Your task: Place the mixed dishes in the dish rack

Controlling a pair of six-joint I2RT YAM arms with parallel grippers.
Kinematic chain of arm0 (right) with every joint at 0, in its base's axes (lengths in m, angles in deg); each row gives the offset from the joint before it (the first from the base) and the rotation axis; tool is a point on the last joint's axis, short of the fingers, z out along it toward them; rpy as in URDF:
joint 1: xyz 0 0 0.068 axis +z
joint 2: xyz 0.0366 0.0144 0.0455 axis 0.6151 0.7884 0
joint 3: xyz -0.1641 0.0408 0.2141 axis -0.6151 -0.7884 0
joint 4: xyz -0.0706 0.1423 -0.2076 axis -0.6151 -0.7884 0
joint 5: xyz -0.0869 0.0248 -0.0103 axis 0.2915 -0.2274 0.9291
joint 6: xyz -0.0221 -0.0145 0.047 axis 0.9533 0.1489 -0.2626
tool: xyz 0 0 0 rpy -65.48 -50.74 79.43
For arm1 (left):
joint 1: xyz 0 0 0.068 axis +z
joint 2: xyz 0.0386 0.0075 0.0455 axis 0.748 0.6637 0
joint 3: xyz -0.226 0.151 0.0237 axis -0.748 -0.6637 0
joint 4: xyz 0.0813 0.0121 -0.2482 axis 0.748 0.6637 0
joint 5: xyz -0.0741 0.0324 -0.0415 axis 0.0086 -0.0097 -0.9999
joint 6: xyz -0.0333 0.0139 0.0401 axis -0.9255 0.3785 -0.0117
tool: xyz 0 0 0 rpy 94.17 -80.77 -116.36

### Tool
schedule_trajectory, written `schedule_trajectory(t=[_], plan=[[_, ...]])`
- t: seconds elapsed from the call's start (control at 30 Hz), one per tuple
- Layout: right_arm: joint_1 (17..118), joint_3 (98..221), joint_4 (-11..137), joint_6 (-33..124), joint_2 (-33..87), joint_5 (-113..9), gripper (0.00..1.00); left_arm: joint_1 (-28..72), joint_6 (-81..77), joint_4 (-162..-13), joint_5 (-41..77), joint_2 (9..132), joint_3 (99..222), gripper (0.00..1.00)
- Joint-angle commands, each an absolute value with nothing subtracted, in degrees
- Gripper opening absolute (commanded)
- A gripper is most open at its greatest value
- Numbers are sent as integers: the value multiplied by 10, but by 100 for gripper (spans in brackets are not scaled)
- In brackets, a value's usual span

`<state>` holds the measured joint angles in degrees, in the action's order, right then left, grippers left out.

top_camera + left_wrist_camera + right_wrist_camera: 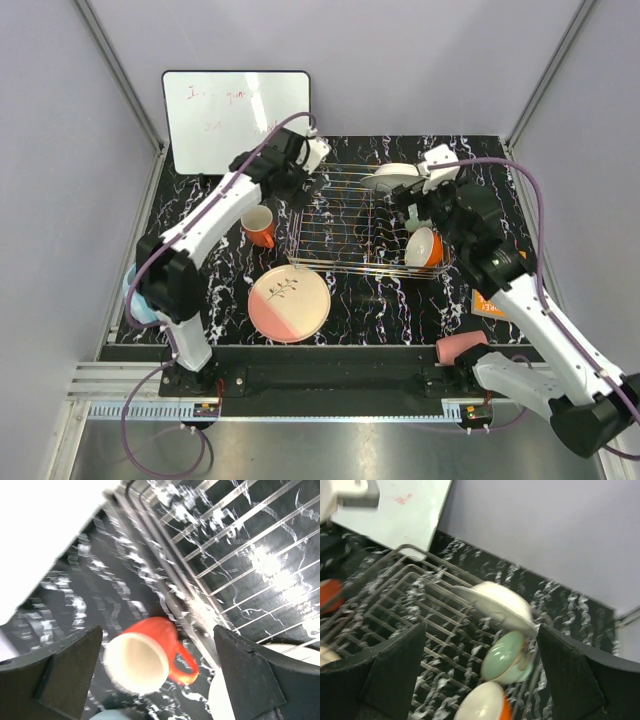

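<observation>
The silver wire rack (360,267) is seen mid-table, with a white plate (495,600), a mint-green bowl (507,657) and possibly an orange cup (485,705) stood at its right end. The left gripper (156,635) and right gripper (481,630) are held wide

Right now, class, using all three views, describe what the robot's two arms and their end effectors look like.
Both the left arm and right arm have white link shells joined by black joints. A purple cable runs along each. The left end effector and right end effector each have two broad black wedge-shaped fingers.
</observation>
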<state>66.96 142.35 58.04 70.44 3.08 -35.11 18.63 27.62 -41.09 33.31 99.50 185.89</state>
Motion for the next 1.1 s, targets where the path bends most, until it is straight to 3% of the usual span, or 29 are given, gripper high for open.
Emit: schedule_trajectory(t=[0.0, 0.13, 0.2, 0.37, 0.5, 0.6, 1.07], plan=[[705, 1440, 449, 527, 3, -392, 100, 189, 287, -387, 382, 904, 1894, 99], [795, 1426, 381, 400, 17, -417, 100, 191, 300, -345, 340, 771, 1822, 99], [871, 1367, 421, 363, 3, -399, 100, 191, 307, -330, 308, 717, 1725, 99], [933, 1294, 482, 267, 41, -391, 100, 193, 312, -320, 285, 549, 1503, 99], [976, 1265, 534, 244, 78, -373, 97, 194, 311, -324, 272, 501, 1417, 99], [983, 1252, 561, 229, 107, -370, 90, 195, 307, -348, 272, 512, 1380, 99], [1019, 1201, 658, 201, 177, -315, 81, 227, 341, -513, 246, 650, 1317, 97]])
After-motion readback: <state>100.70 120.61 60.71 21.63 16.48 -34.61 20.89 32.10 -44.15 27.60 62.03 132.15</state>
